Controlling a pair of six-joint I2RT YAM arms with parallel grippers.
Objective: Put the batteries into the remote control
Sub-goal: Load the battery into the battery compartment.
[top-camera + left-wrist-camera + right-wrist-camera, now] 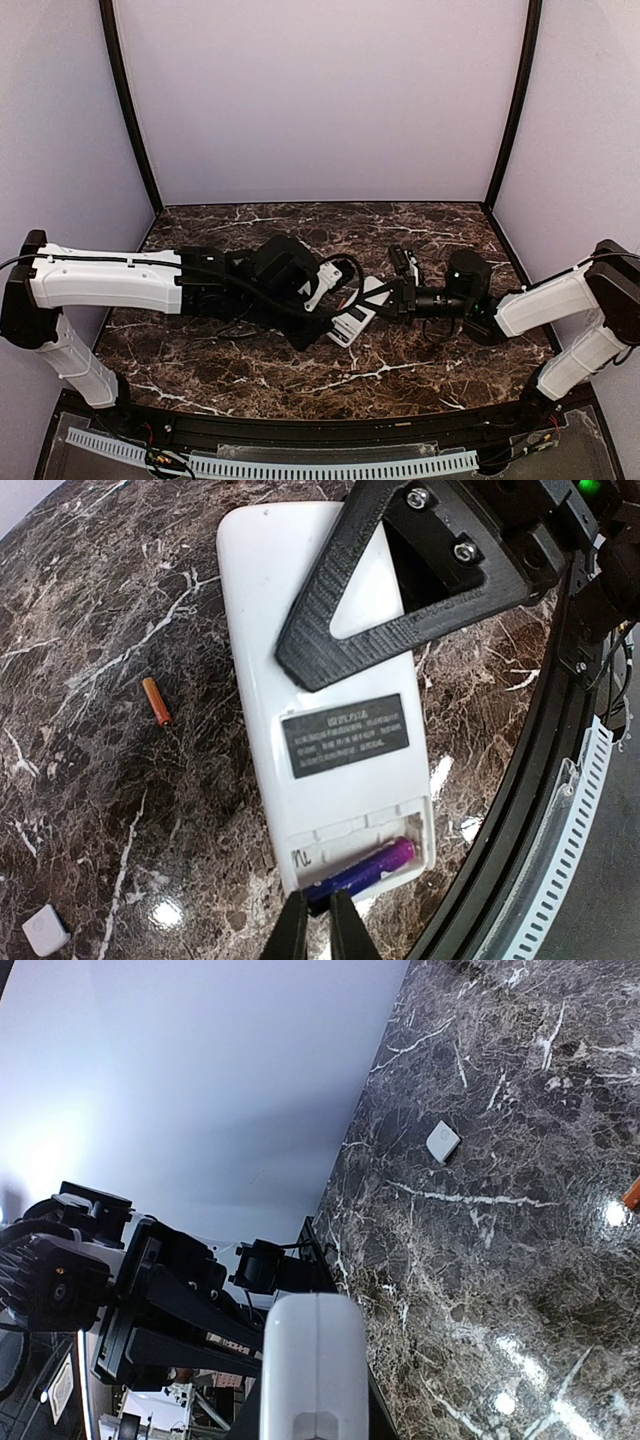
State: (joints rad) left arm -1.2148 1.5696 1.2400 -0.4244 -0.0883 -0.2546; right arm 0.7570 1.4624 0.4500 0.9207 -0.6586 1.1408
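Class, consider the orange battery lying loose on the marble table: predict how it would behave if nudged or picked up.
The orange battery is a slim cylinder lying on its side, so a sideways nudge would probably roll it. The marble table looks glossy, so it may also skid. Being tiny and rigid, it likely needs a precise pinch.

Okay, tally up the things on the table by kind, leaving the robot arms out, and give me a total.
Batteries: 2 (orange battery lying loose, purple battery in the open compartment)
remote control: 1
small white piece: 1
Total: 4
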